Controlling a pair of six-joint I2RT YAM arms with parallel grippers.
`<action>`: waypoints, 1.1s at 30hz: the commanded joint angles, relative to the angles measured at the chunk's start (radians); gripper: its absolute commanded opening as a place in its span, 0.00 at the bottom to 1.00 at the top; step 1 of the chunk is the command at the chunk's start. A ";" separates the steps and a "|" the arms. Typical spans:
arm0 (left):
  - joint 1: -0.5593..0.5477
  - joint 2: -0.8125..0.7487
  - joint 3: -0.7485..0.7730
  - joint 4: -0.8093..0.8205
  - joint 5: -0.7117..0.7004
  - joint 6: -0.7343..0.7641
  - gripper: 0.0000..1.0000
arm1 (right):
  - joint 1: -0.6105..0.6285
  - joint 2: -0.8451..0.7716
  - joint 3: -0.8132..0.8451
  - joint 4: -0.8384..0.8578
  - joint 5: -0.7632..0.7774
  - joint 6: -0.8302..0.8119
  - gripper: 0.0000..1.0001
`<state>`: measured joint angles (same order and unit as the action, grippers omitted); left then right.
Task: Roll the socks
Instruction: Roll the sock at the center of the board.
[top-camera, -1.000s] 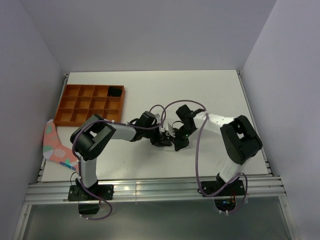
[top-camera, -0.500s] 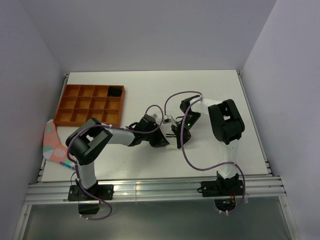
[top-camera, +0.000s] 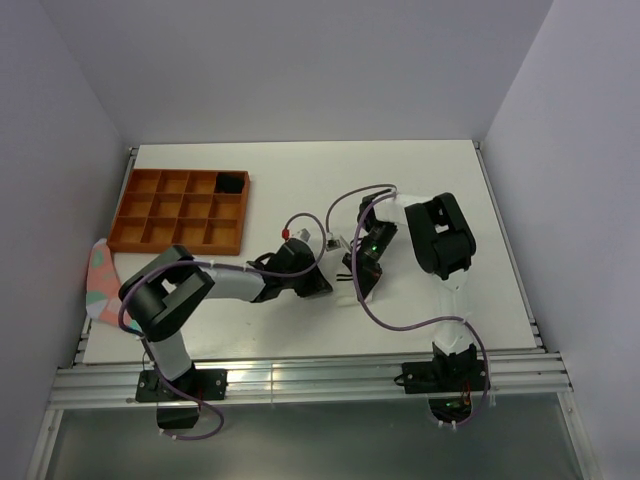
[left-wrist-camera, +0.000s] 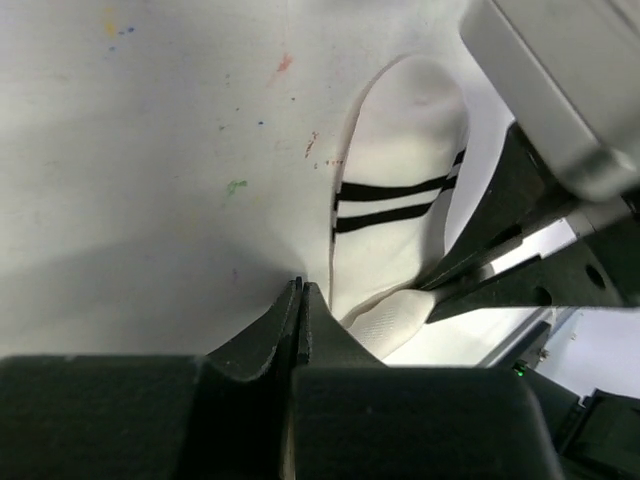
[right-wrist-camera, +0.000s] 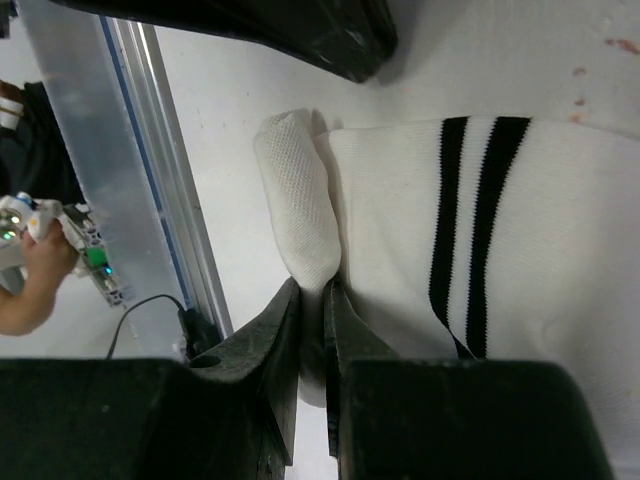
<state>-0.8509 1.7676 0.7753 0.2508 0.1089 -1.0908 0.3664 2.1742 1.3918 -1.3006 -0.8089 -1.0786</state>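
A white sock (left-wrist-camera: 400, 140) with two black cuff stripes lies flat on the white table (left-wrist-camera: 150, 150), mid-table between the two arms. One end is rolled into a small bundle (right-wrist-camera: 300, 200). My right gripper (right-wrist-camera: 322, 292) is shut on that bundle; its dark fingers (left-wrist-camera: 480, 265) show in the left wrist view. My left gripper (left-wrist-camera: 301, 288) is shut, its tips at the sock's long edge, and no cloth shows between them. From above, the left gripper (top-camera: 322, 282) and right gripper (top-camera: 361, 283) are close together. A black bundle (top-camera: 231, 183) sits in one tray cell.
An orange compartment tray (top-camera: 160, 212) stands at the back left. A pink fabric piece with teal patches (top-camera: 100, 285) hangs at the table's left edge. An aluminium rail (right-wrist-camera: 150, 200) runs along the near edge, well in front of the rolled end.
My left gripper has closed beside the sock. The right arm has folded in toward the centre, and the left arm's elbow has dropped nearer the front edge.
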 joint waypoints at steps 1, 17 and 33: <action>-0.017 -0.037 -0.039 -0.001 -0.096 0.042 0.04 | -0.006 0.007 0.039 -0.022 0.042 0.083 0.06; -0.158 -0.240 -0.232 0.423 -0.101 0.521 0.38 | -0.006 0.053 0.056 0.029 0.079 0.163 0.04; -0.203 -0.042 0.044 0.182 0.044 0.816 0.42 | -0.006 0.070 0.067 0.031 0.093 0.178 0.04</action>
<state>-1.0500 1.7077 0.7879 0.4603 0.1349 -0.3435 0.3656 2.2250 1.4357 -1.3239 -0.7658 -0.8906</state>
